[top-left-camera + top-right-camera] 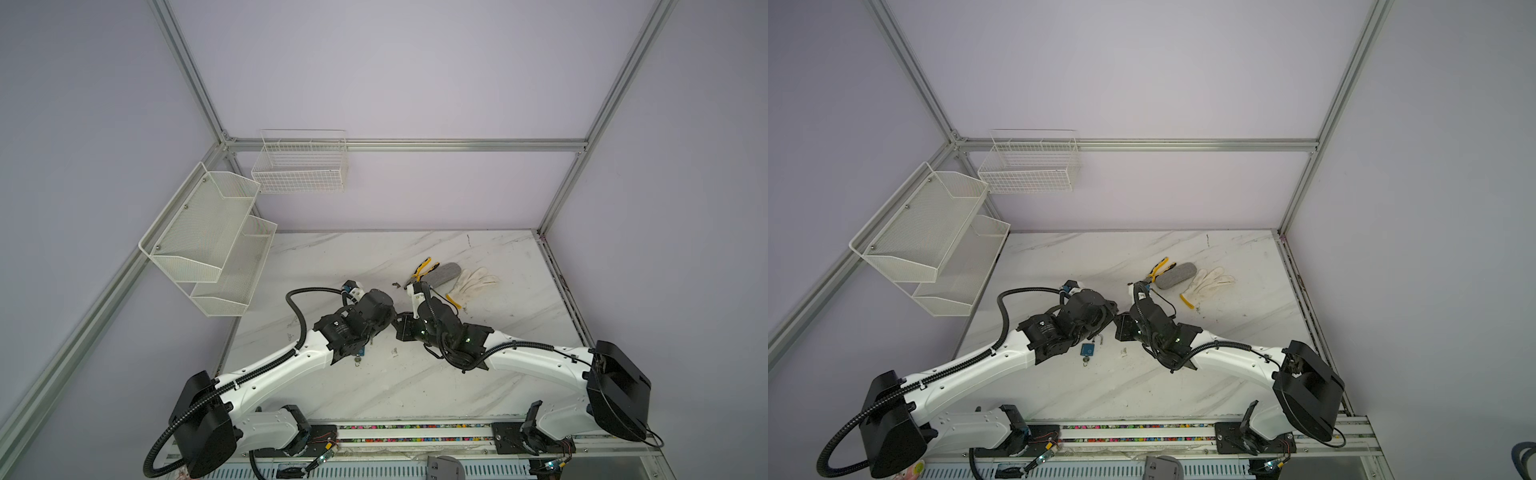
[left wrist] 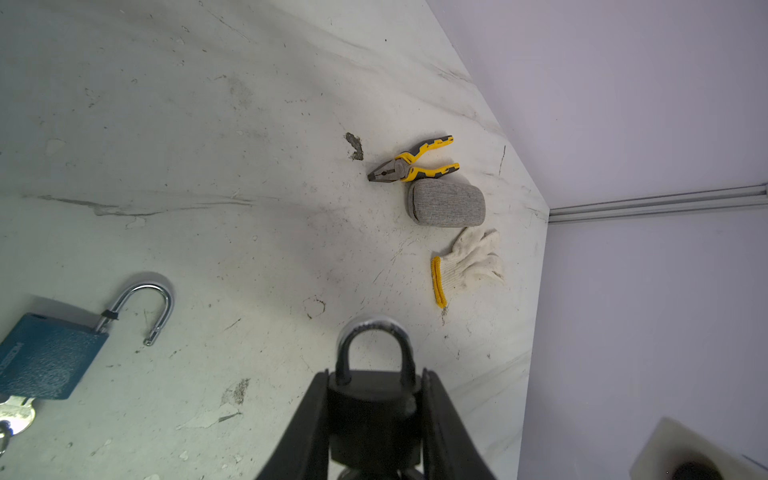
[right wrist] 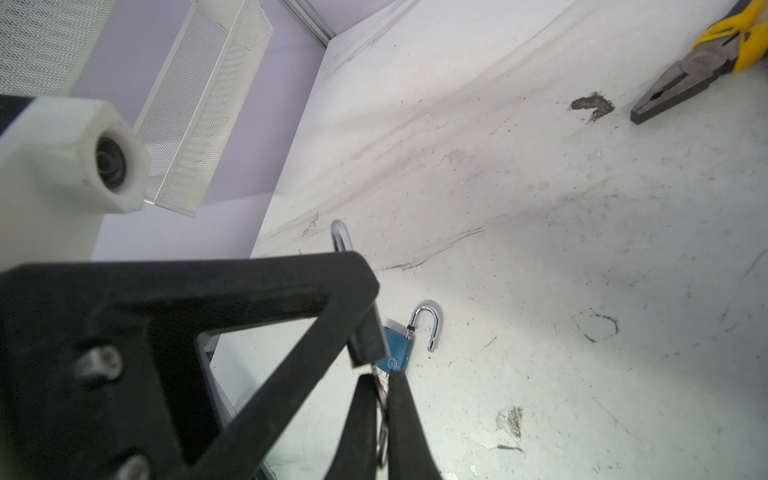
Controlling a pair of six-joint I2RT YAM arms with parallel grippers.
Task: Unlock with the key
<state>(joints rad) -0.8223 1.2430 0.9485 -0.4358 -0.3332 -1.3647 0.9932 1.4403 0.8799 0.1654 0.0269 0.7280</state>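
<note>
Just above the middle of the table (image 1: pixel 415 386), between the two arms: the black padlock (image 2: pixel 370 419), squeezed on the two edges of its body by the left gripper (image 2: pixel 374 384), jaws part way open and snug against it, metal loop on top shut. Right at the lock's bottom end, the key (image 3: pixel 378 388), pinched in the right gripper (image 3: pixel 380 377), jaws almost fully closed on it; cannot tell whether it is in the hole yet. Lock probably hard metal, heavy for so small a thing, smooth and a bit slippy, so likely to twist when turned against. Best held by the body edges, as now, loop left free to pop up. Key thin, stiff, easy to drop; best pinched by its wide flat head. No words to read on the black lock. Close by on the table, a blue padlock (image 2: pixel 45 357), loop open, its own key in; raised word along one edge, too blurry to read.
</note>
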